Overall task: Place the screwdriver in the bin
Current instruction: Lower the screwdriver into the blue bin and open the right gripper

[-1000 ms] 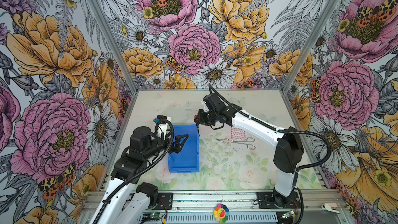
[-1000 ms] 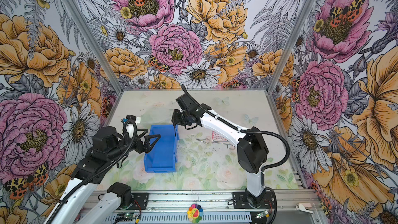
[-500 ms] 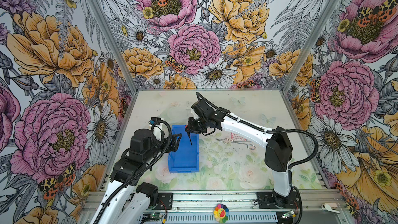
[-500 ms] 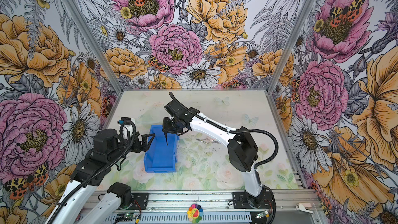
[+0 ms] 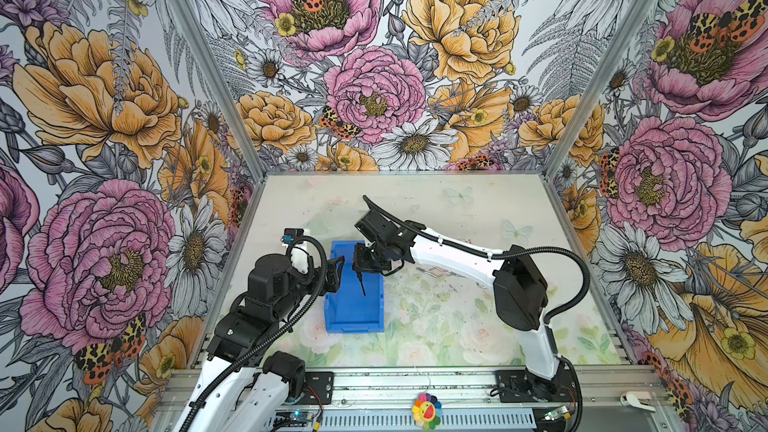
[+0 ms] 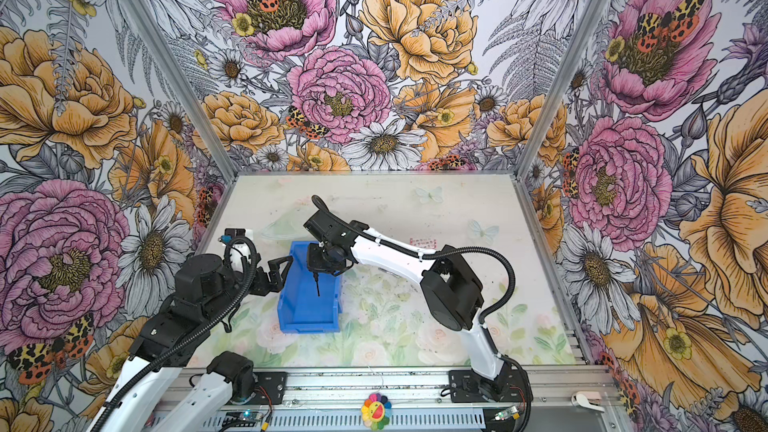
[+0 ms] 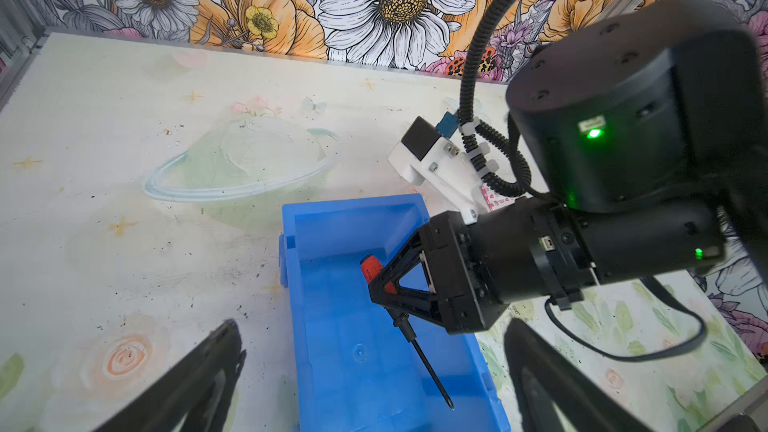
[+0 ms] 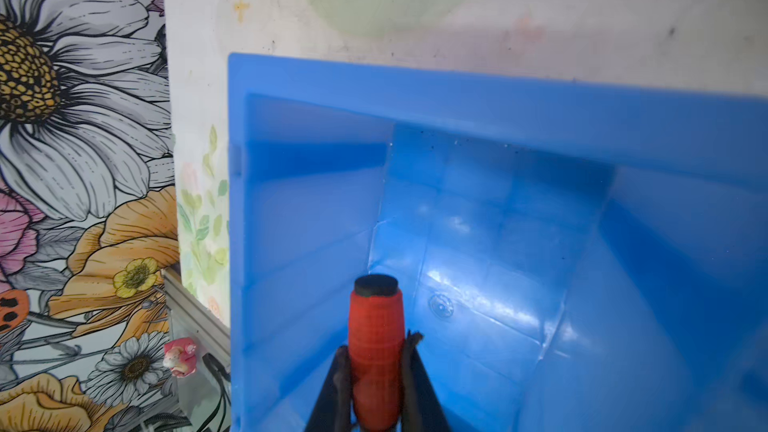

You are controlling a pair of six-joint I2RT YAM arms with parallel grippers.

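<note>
The bin (image 5: 353,328) sits just back from the front edge of the table (image 5: 436,326), with open surface to its right. The left gripper (image 6: 284,271) hovers just outside its left wall, jaws apart. Over the bin's middle, the right gripper (image 7: 376,284) clamps the screwdriver (image 7: 419,357) by its red handle. The shaft slants down between the walls, and tip contact is unclear. The right arm mostly hides the wire tongs (image 5: 436,271).

The right gripper (image 5: 360,271) with the screwdriver (image 5: 362,285) fills the back half of the bin (image 5: 353,317) and the spread left gripper (image 5: 337,274) crowds its left wall, leaving free passage over its front half and along the back edge of the worktop (image 5: 415,201).
</note>
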